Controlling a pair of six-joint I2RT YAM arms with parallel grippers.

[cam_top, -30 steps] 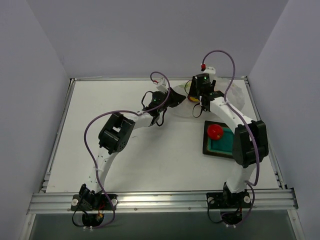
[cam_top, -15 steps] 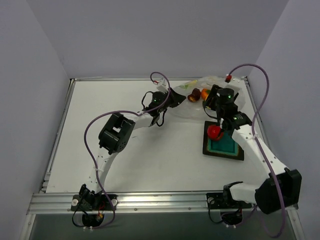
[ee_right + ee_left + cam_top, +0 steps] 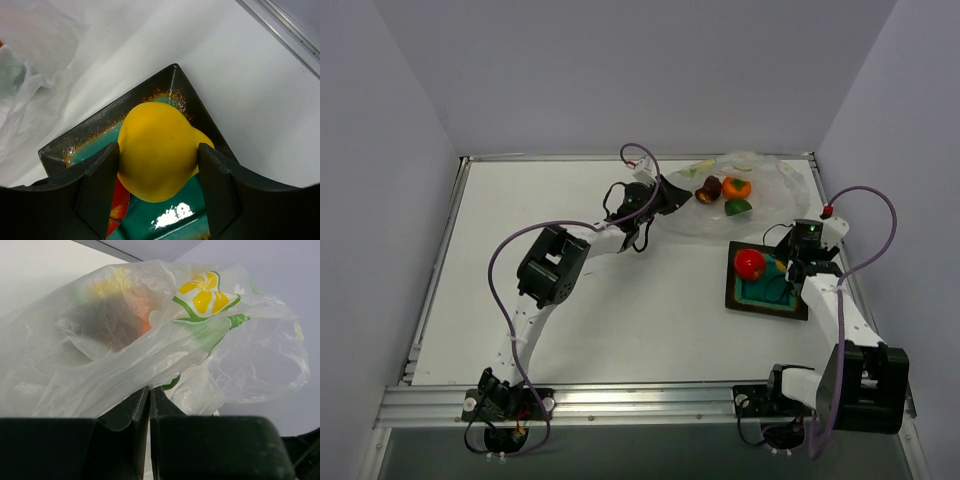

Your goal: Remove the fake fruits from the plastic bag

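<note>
Yellow fruit (image 3: 156, 156) in right tool (image 3: 157, 148), above tray (image 3: 98, 131)

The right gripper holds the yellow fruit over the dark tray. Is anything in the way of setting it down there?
Nothing visible blocks it. The yellow fruit, clamped in the right gripper, hangs over bare teal floor of the tray. The red fruit already inside lies off to one side.

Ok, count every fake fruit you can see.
5: dark red fruit, orange fruit, green fruit in the plastic bag; red fruit in the tray; yellow fruit in the right end effector. The bag's folds may hide more.
</note>
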